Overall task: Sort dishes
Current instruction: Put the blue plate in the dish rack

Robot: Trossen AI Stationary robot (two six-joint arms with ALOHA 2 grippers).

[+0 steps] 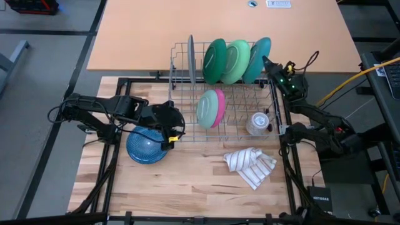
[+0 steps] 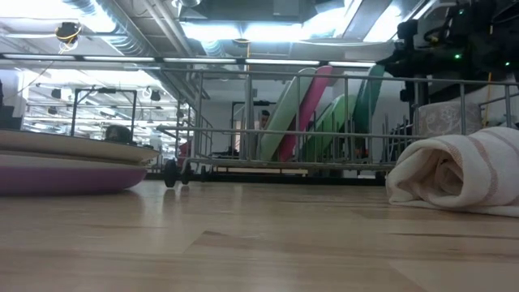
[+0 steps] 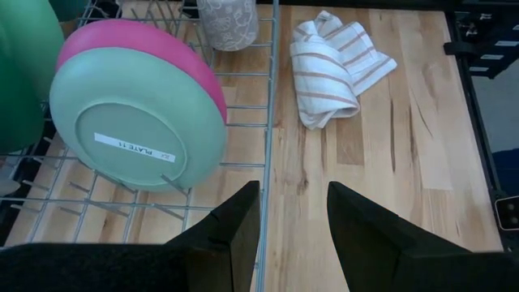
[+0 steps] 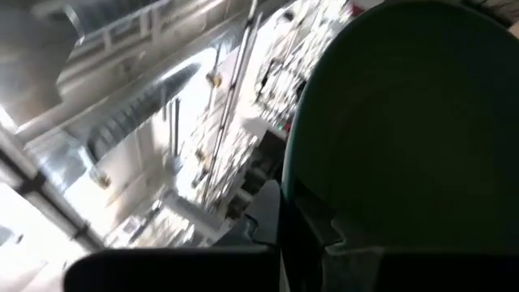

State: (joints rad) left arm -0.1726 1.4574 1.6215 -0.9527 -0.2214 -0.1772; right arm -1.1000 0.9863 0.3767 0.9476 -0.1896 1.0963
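Your stock on the wooden surface (image 1: 187, 181): 1 wire rack (image 1: 181, 134), holding in its back row 1 grey plate (image 1: 191, 59), 1 dark green plate (image 1: 214, 61), 1 light green plate (image 1: 237, 60) and 1 teal plate (image 1: 257, 59), all on edge. In the front row stand 1 pale green plate (image 1: 207, 107) and 1 pink plate (image 1: 219, 106) pressed together; your left wrist view alone shows a label on the pale green one's underside. 1 glass cup (image 1: 258, 123) sits in the rack's right front corner. 1 striped cloth (image 1: 250, 165) lies on the surface just in front of the rack. 1 blue bowl (image 1: 147, 147) sits left of the rack under the left pincer (image 1: 170, 136). From table height you see 1 purple dish (image 2: 69, 174) with a paler dish on top, which the high view does not separate. Left pincer: released, fingers (image 3: 235, 235) apart over the rack's edge, empty. Right pincer (image 1: 270, 65): clenched at the teal plate's rim; its wrist view shows the plate filling the right half of the frame against its fingers (image 4: 268, 215).
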